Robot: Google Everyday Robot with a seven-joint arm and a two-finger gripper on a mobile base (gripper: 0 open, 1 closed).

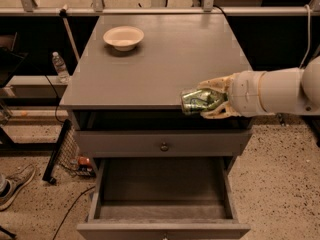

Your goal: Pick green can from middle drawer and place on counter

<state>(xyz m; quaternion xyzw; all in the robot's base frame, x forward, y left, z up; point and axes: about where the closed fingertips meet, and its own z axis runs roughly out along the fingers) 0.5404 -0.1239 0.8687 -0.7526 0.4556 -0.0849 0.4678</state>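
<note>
My gripper (204, 102) is shut on the green can (199, 101), which lies on its side between the cream fingers (216, 87). The can hangs at the front right edge of the counter (160, 64), level with the grey top slab; I cannot tell whether it touches. The arm reaches in from the right. Below, the middle drawer (162, 189) is pulled out and its plain grey inside holds nothing.
A cream bowl (123, 36) sits at the counter's back left. A shut drawer front with a round knob (164, 146) lies above the open drawer. A water bottle (61, 67), a dark rack (60, 151) and a shoe (15, 184) are at the left.
</note>
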